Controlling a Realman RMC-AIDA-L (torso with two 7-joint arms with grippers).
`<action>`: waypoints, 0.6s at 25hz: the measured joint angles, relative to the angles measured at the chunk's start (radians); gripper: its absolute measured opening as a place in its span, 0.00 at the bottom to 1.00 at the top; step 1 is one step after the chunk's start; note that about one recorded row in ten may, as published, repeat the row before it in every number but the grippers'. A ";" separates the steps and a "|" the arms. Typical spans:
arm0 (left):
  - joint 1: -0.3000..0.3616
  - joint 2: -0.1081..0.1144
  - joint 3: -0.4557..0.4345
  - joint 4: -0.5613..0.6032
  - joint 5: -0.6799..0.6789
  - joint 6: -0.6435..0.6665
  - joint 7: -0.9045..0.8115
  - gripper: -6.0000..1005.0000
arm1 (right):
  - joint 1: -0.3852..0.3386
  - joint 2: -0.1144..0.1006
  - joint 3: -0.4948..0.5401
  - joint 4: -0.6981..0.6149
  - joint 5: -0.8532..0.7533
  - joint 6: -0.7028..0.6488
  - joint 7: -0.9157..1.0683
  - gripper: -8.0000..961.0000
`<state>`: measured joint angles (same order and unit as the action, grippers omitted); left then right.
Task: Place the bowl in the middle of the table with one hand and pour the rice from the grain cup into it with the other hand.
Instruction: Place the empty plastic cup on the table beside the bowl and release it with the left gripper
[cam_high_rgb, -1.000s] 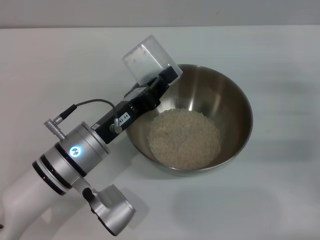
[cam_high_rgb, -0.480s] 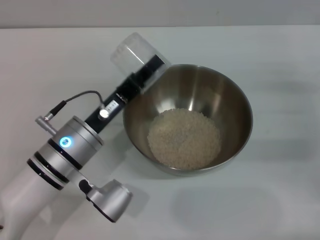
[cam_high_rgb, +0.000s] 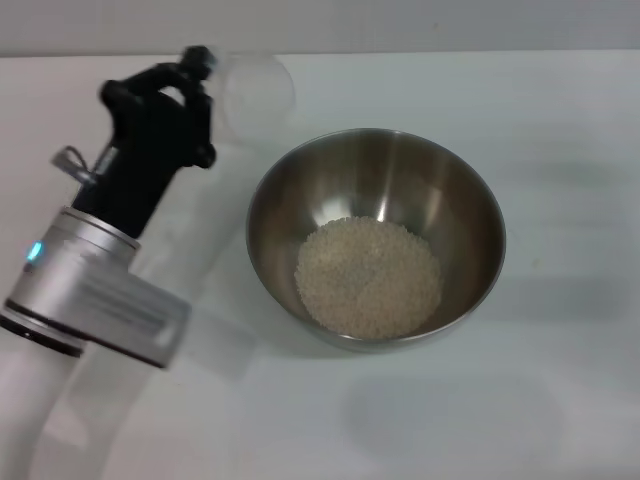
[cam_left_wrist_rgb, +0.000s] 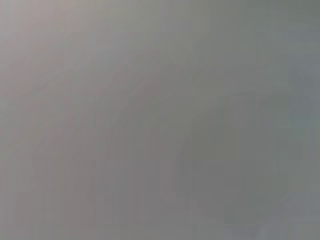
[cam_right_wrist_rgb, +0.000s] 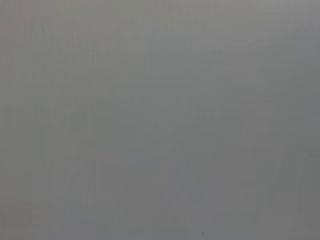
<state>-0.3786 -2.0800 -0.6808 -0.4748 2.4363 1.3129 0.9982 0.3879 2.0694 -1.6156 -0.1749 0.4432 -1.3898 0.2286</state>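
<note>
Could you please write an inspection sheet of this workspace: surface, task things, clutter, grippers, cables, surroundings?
Surface: white table, plain.
Bowl: steel bowl near the table's middle, upright.
Rice: rice heaped in the bowl's bottom.
Grain cup: grain cup looks empty, beside the bowl's far left rim, at the left gripper.
Clutter: nothing seen.
Grippers: left gripper at the cup, left of the bowl; right gripper not in view.
Cables: nothing seen clearly.
Surroundings: grey strip beyond the far table edge; both wrist views show nothing.

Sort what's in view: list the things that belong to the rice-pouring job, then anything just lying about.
Belongs to the job:
bowl
rice, inside the bowl
grain cup, looks empty, beside the bowl
left tool, at the cup
table

Lying about:
nothing visible
</note>
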 joint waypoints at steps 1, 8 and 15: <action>0.000 0.000 -0.004 0.006 -0.058 -0.017 -0.140 0.11 | 0.001 0.000 -0.001 0.000 0.000 0.000 0.003 0.52; -0.003 0.000 -0.007 0.017 -0.192 -0.137 -0.451 0.11 | 0.002 0.001 -0.003 -0.002 -0.001 -0.004 0.008 0.52; -0.005 0.000 -0.011 0.019 -0.295 -0.286 -0.693 0.12 | -0.001 0.002 -0.004 -0.003 -0.004 -0.021 0.010 0.52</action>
<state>-0.3837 -2.0801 -0.6917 -0.4559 2.1413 1.0269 0.3056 0.3870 2.0719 -1.6199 -0.1780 0.4391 -1.4109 0.2388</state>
